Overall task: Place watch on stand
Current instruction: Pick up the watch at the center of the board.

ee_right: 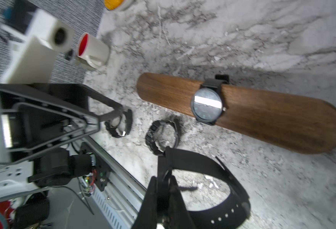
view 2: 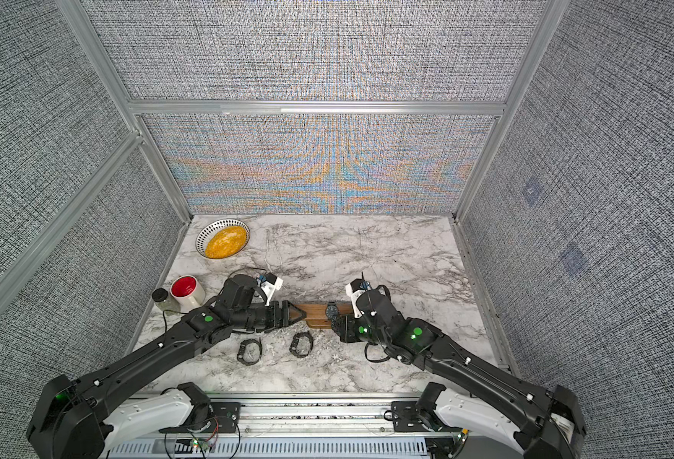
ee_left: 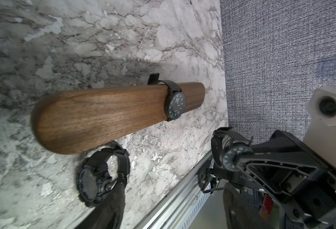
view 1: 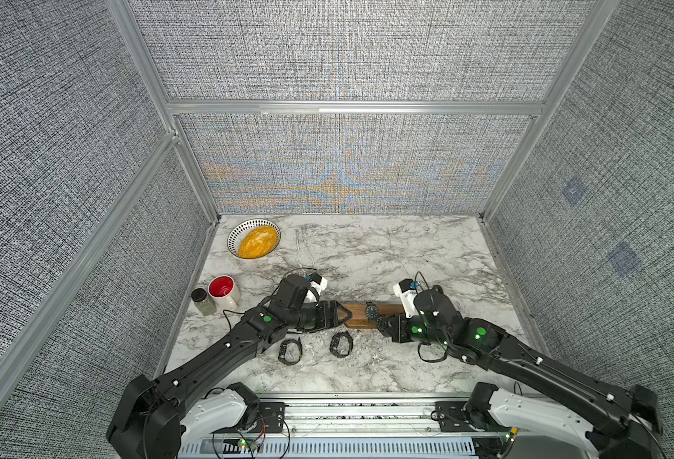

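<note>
The held watch (ee_left: 230, 158) hung by its strap from the right gripper (ee_right: 164, 184), jaws pinched together on the band, near the right end of the stand (ee_left: 95, 117) but apart from it, so slipping it over the bar looked not yet done. A round-faced watch (ee_left: 176, 104) already sat strapped around the bar, and a chunky watch (view 1: 290, 351) and a second chunky watch (view 1: 341, 344) lay on the marble table (view 1: 367, 254) just beside it. The left gripper (view 1: 346, 316) hovered at the bar's left end, jaws apart and empty.
</note>
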You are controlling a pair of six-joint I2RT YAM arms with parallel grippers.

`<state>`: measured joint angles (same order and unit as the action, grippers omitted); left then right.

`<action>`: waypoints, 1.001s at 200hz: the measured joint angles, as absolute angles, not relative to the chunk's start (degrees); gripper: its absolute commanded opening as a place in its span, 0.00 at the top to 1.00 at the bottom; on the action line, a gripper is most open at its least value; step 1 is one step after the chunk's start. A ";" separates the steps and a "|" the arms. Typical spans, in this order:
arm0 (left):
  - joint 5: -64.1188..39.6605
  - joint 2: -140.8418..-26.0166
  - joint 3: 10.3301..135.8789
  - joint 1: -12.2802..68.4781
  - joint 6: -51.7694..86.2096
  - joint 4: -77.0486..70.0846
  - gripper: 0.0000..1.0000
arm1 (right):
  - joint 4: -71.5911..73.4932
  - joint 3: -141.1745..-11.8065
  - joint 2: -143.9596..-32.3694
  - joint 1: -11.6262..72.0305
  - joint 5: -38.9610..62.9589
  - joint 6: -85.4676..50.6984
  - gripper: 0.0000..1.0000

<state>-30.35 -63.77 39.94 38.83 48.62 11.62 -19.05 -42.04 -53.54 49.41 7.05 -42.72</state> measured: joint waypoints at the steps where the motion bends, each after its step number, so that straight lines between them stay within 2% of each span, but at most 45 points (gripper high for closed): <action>1: -30.41 -63.81 39.94 38.89 48.73 11.44 0.25 | -18.74 -42.00 -53.34 49.36 7.27 -42.72 1.00; 69: -33.52 -65.54 40.21 41.25 53.80 2.50 0.28 | -8.78 -44.31 -49.93 49.12 16.12 -42.35 1.00; 200: -36.75 -66.08 39.18 43.27 58.96 -8.97 0.32 | -0.47 -47.79 -56.88 48.69 21.89 -41.93 1.00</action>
